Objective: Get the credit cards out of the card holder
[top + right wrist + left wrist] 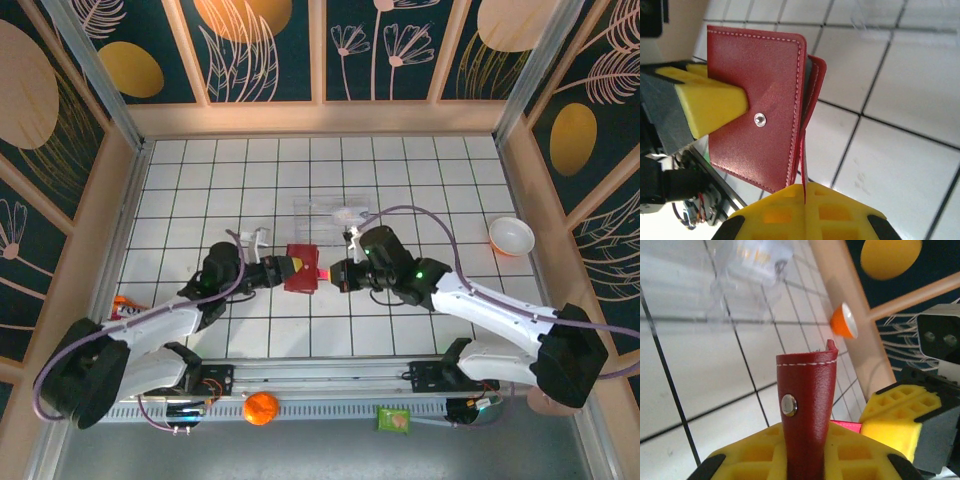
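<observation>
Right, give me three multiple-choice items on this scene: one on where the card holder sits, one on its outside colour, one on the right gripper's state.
1. Where is the card holder?
A. In the far left corner.
B. In the middle, between the left gripper and the right gripper.
C. At the near edge.

2. What is its outer colour?
A. Blue.
B. Green.
C. Red.

3. The right gripper is:
A. Shut on a thin card sticking out of the card holder.
B. Wide open above it.
C. Well apart from it.

Answers:
1 B, the top view shows it between both grippers.
2 C, both wrist views show red leather with white stitching.
3 A, the right wrist view shows it closed on that card.
</observation>
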